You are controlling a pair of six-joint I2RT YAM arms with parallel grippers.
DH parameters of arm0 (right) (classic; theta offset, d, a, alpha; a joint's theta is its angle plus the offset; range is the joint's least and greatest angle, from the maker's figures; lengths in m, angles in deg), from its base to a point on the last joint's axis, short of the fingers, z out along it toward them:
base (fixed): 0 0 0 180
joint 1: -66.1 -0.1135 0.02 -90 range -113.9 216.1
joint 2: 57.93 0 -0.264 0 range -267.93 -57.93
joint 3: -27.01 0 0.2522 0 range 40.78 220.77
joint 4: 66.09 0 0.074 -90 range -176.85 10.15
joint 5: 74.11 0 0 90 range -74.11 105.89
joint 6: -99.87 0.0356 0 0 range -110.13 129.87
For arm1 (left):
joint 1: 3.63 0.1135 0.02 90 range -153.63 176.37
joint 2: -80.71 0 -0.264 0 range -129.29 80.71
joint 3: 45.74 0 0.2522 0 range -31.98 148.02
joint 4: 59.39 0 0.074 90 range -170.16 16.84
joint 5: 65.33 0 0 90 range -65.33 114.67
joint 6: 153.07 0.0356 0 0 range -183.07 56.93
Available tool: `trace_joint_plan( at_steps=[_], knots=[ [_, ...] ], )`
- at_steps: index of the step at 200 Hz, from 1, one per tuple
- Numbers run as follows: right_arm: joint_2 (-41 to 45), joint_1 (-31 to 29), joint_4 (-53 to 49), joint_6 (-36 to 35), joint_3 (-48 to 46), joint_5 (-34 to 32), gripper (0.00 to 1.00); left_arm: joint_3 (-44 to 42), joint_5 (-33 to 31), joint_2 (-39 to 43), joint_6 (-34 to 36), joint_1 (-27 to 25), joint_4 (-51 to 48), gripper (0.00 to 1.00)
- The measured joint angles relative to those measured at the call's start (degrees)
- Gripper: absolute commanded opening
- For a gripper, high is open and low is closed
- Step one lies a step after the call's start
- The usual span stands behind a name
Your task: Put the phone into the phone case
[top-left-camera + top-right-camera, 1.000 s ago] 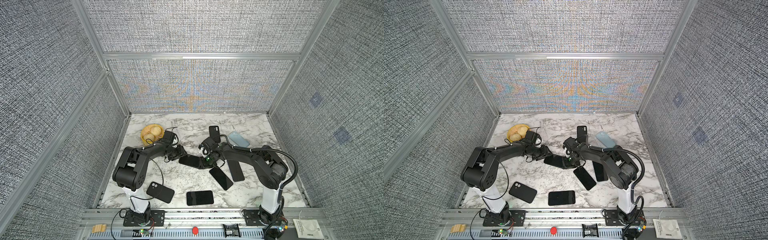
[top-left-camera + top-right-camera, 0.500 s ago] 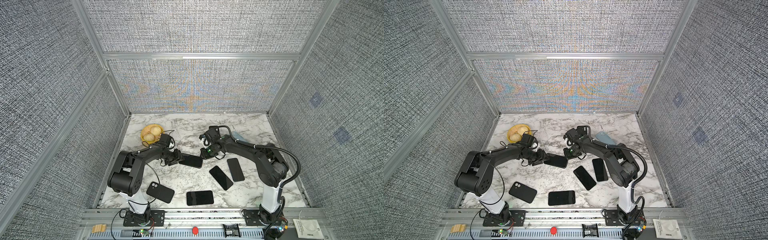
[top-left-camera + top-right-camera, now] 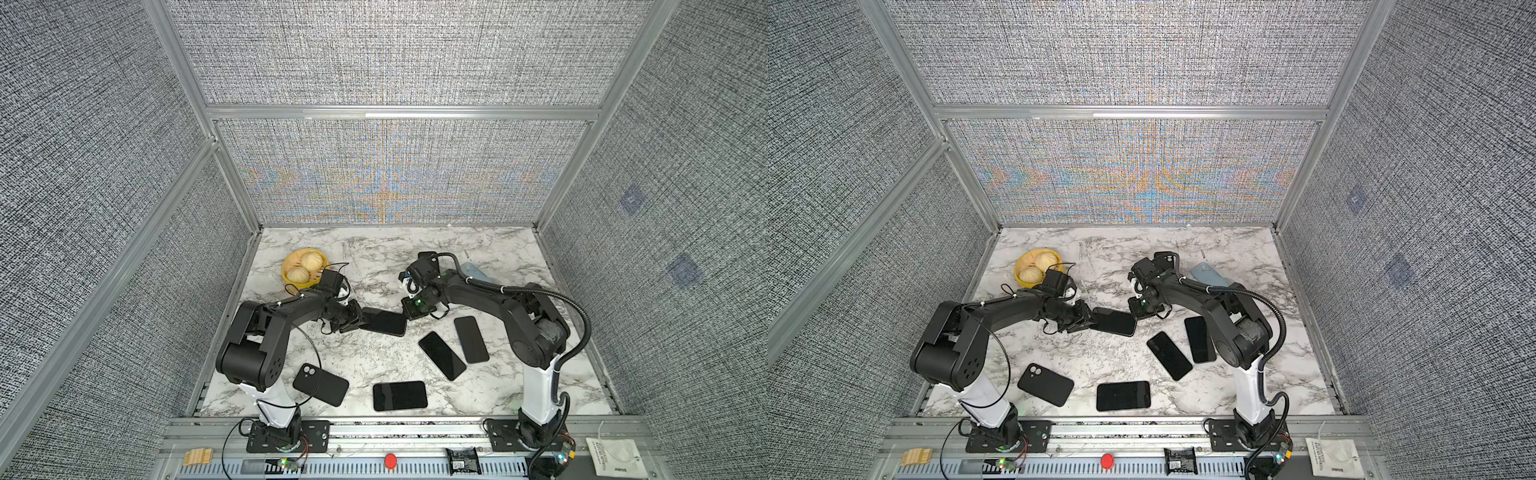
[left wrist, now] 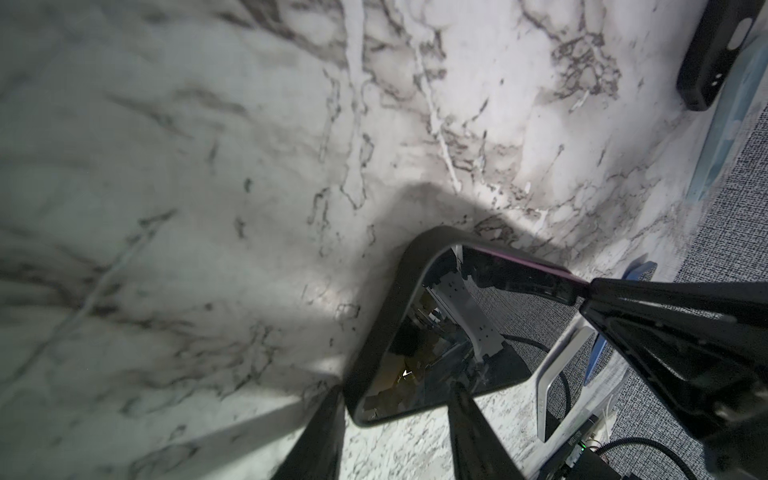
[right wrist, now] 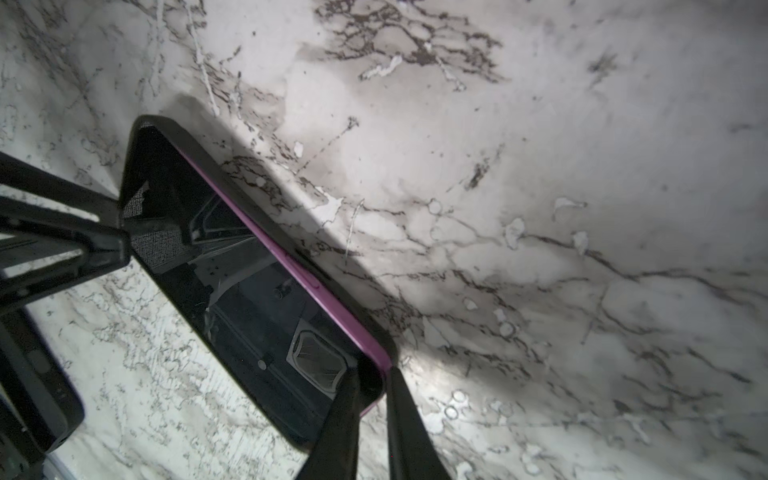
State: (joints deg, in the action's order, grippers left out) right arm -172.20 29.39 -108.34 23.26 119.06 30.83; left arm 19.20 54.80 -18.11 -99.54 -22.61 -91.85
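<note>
Phone (image 3: pixel 383 322) rests between the two pincers at mid-table (image 3: pixel 374 266), screen up, lying in a black case (image 4: pixel 384 320). Left pincer (image 3: pixel 357 322) is at one short end and right pincer (image 3: pixel 408 312) the opposite corner, as both top views show.

Left wrist view: left pincer (image 4: pixel 397 390) is part-way apart. One finger is against the case's outer corner, the other across the end of the screen, not yet gripping the phone. The right pincer's tips pinch the far corner.

Right wrist view: right pincer (image 5: pixel 372 374) is narrow and pinches the near corner, one finger on the screen, one outside the case. Magenta edge (image 5: pixel 291 264) of the phone stands proud of the case rim along one long side. A broad shadow lies beneath, but the phone rests on the marble.

Spare phone (image 3: pixel 441 360) and second spare phone (image 3: pixel 471 339) lie near the right pincer, toward its arm's base. Third spare phone (image 3: pixel 400 395) lies farther that way. Empty case (image 3: pixel 320 384) lies toward the left arm's base from the left pincer. Bowl (image 3: pixel 302 267) of buns sits behind the left pincer. Blue case (image 3: pixel 1208 274) sits behind the right pincer, partly hidden by the arm.
</note>
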Motion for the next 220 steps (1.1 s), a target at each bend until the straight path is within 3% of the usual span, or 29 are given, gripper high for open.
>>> trace_joint_plan(
  at_steps=[193, 220],
  knots=[
    [-0.83, -0.02, 2.69, 1.14, -2.01, 0.02, 0.05, 1.18, 0.92, -2.78, 0.04, 0.39, -1.11, 0.4],
    [-2.84, -0.76, 12.46, 1.7, -2.32, 2.84, 0.04, 1.05, 2.08, -3.19, 0.0, 0.37, 0.28, 0.4]
  ],
)
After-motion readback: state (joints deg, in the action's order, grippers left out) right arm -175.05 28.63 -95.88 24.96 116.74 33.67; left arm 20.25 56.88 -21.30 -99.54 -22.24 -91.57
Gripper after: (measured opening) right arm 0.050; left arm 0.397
